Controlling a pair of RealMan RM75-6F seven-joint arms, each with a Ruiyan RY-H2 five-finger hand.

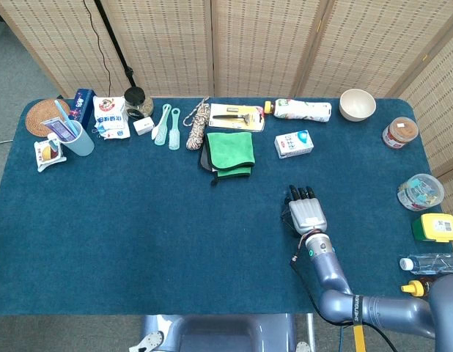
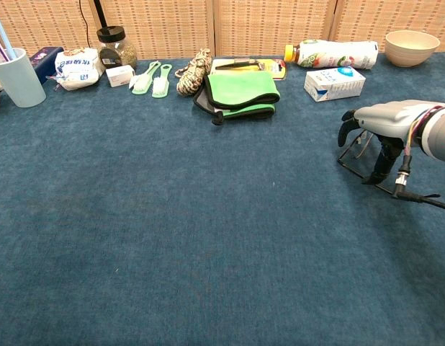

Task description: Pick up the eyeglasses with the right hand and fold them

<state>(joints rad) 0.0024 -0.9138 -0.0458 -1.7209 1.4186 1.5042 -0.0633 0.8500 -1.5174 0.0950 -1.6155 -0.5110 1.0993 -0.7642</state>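
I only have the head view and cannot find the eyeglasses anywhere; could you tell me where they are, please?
Observer: The chest view shows the eyeglasses directly beneath the right robot hand.
Operator: Are they folded?
Observer: No, a temple arm stretches out along the table.
Operator: Are they gripped?
Observer: The fingertips curl down over the front of the frame, but I cannot confirm a firm grip.

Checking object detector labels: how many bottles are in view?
2. A white patterned bottle with a yellow cap lies on its side at the table's back edge, left of the cream bowl; a clear plastic bottle lies at the right edge. Others may be hidden.
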